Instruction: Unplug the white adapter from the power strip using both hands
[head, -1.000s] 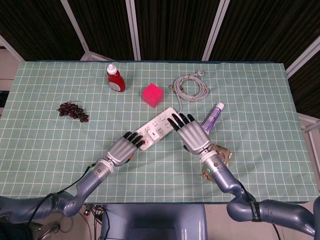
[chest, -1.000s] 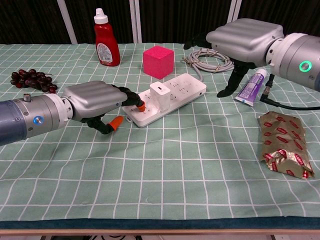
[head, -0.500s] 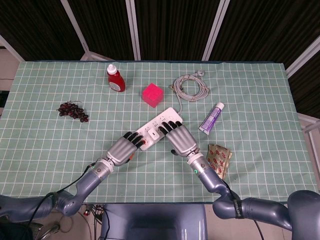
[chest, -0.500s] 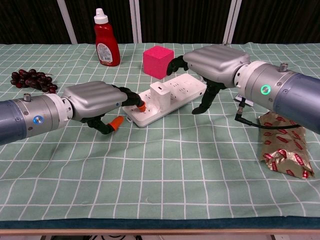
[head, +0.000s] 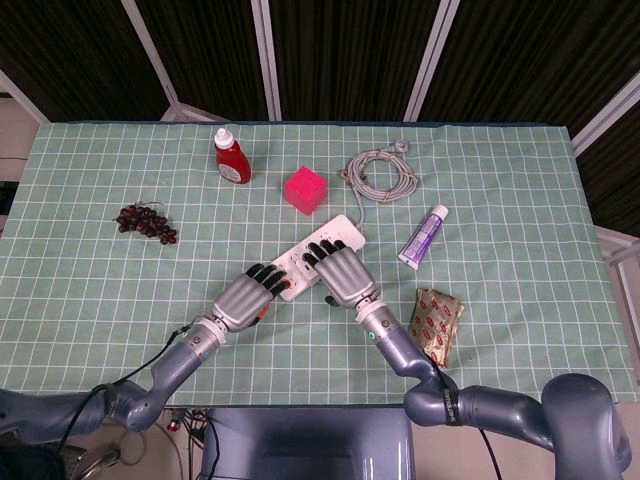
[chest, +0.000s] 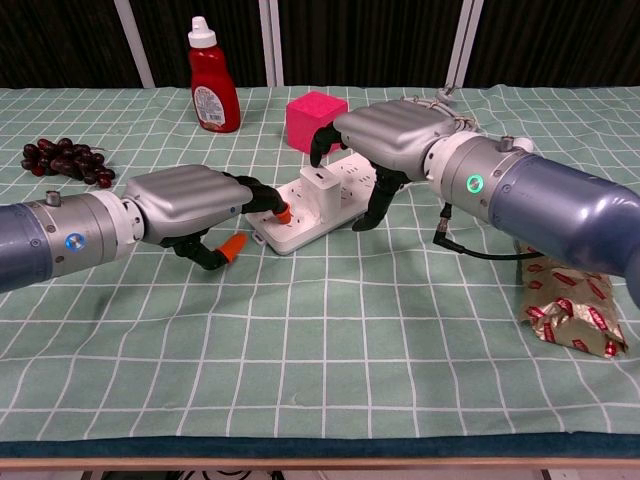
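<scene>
- We see the white adapter (chest: 317, 192) standing plugged into the power strip (chest: 345, 190), toward the strip's near left end, on the green checked tablecloth (chest: 330, 330).
- From the head view the adapter is partly hidden under the right hand (head: 340, 272); the chest view shows it better.
- The far part of the strip is also covered by that hand in the chest view, so we cannot see all its sockets.
- A second ago the right hand hung over the toothpaste tube (head: 424, 237) side of the strip; it has since swept left and now arches over the strip's middle.
- The right hand's fingers (chest: 322, 140) curl down just behind and above the adapter, the thumb reaching down on the strip's near side; we cannot tell whether any fingertip touches the adapter, and nothing is held.
- The left hand (chest: 195, 205) has not moved: it lies knuckles-up beside the strip's left end, fingers bent, orange-tipped fingertips (chest: 281, 211) resting on that end, just left of the adapter.
- Farther out sit a pink cube (chest: 316, 120), a ketchup bottle (chest: 211, 88), grapes (chest: 63, 160), a coiled cable (head: 380, 172) and a crumpled snack wrapper (chest: 570, 288).
</scene>
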